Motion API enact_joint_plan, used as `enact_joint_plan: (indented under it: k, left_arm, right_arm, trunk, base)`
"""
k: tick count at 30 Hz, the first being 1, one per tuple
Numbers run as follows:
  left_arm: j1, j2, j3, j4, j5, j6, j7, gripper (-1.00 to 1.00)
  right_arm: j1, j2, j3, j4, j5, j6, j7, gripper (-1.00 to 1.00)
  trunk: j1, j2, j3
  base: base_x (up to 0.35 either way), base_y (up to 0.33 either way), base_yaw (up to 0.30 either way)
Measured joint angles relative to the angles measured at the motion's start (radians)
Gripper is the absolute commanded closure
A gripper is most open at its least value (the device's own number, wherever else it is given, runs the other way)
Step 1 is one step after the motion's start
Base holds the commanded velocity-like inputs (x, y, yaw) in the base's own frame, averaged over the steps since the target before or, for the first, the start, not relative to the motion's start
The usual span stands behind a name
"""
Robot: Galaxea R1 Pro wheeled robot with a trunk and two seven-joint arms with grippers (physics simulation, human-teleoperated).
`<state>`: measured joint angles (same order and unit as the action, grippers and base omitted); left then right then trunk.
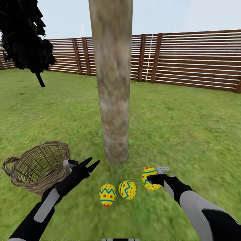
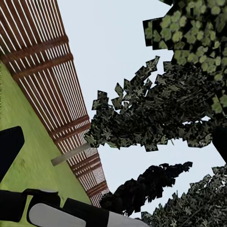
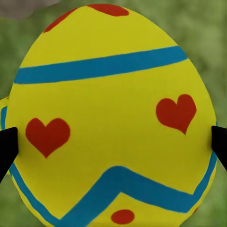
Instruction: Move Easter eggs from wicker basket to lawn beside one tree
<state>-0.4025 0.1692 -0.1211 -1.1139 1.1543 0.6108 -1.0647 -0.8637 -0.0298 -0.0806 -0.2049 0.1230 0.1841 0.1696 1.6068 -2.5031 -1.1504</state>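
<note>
Your right gripper [image 1: 151, 180] is clamped on one Easter egg [image 1: 149, 178], low over the lawn [image 1: 187, 127] at about 4 o'clock from the foot of the tree [image 1: 113, 83]. In the right wrist view that egg [image 3: 111, 118] sits between the two black fingertips [image 3: 6, 146], one pressed on each flank, hearts and blue bands facing the camera.

Two more eggs lie on the grass at 6 o'clock from the trunk: one [image 1: 107, 194] at the left, one [image 1: 127, 189] just beside it at its right, nearly touching.

Your left gripper [image 1: 91, 163] hangs with its jaws spread and nothing between them, at 8 o'clock from the trunk base. The wicker basket [image 1: 38, 165] stands upright just beyond that arm, at 9 o'clock from the resting eggs; through the weave you see no egg inside.

A slatted wooden fence [image 1: 194, 60] closes the far side. A black-leaved tree [image 1: 23, 36] stands at 10 o'clock.
</note>
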Motion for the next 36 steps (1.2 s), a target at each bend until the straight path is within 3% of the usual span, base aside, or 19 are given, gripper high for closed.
enact_joint_plan:
  k: [28, 36]
  left_arm:
    - [0.001, -0.002, 0.0, 0.0, 0.0, -0.001, -0.003, -1.0]
    - [0.001, -0.001, -0.041, -0.001, -0.001, -0.001, -0.001, -1.0]
  right_arm:
    - [0.0, 0.0, 0.0, 0.0, -0.002, -0.001, -0.003, 1.0]
    - [0.0, 0.0, 0.0, 0.0, -0.001, -0.001, -0.003, 1.0]
  trunk:
    - [0.0, 0.0, -0.028]
    - [0.004, -0.002, -0.071]
  base:
    - [0.047, -0.047, 0.0]
    - [0.0, 0.0, 0.0]
